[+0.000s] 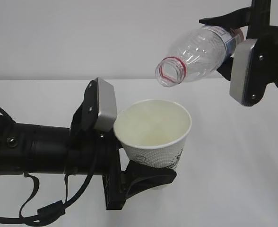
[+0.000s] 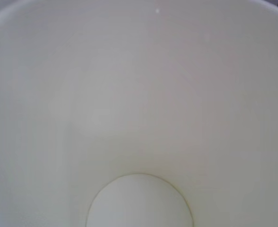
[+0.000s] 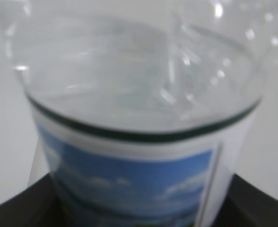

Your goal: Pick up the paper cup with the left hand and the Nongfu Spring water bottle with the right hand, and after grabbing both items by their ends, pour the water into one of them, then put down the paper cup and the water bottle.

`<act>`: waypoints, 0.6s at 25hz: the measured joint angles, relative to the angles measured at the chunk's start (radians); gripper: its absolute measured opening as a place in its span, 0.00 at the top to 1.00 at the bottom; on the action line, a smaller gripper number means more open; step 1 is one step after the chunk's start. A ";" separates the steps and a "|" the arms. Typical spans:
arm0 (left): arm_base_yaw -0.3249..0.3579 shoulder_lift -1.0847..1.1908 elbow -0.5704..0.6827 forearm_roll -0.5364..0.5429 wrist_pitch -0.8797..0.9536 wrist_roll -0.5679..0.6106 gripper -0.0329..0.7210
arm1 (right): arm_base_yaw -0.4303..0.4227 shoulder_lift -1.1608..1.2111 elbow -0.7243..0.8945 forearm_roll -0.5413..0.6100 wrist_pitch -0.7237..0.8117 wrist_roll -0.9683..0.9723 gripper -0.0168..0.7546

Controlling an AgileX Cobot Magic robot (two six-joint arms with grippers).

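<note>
My left gripper point(image 1: 140, 163) is shut on the lower part of the white paper cup point(image 1: 153, 130), which hangs above the table with its mouth tipped up and forward. In the left wrist view the cup's pale inside point(image 2: 139, 94) fills the frame and hides the jaws. My right gripper point(image 1: 231, 45) is shut on the labelled end of the clear Nongfu Spring water bottle point(image 1: 200, 52). The bottle lies tilted, its open red-ringed mouth point(image 1: 171, 72) just above the cup's far rim. No stream of water shows between them. The bottle point(image 3: 139, 94) sits between black fingers point(image 3: 16, 208).
A white table point(image 1: 243, 179) runs under both arms, with a plain white wall behind. Black cables point(image 1: 39, 208) hang from the left arm at the lower left.
</note>
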 joint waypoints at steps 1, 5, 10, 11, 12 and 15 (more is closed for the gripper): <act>0.000 0.000 0.000 0.000 0.000 0.000 0.23 | 0.000 0.000 0.000 0.000 0.000 -0.001 0.36; 0.000 0.000 0.000 0.000 0.000 0.000 0.23 | 0.000 0.000 0.000 0.002 -0.003 -0.005 0.36; 0.000 0.000 0.000 0.000 0.000 -0.001 0.23 | 0.000 0.000 0.000 0.002 -0.020 -0.016 0.36; 0.000 0.000 0.000 0.002 0.000 -0.001 0.23 | 0.000 0.000 0.000 0.002 -0.020 -0.018 0.36; 0.000 0.000 0.000 0.004 0.000 -0.001 0.23 | 0.000 0.000 0.000 0.003 -0.020 -0.018 0.36; 0.000 0.000 0.000 0.016 0.000 -0.001 0.23 | 0.000 0.000 0.000 0.002 -0.021 -0.019 0.36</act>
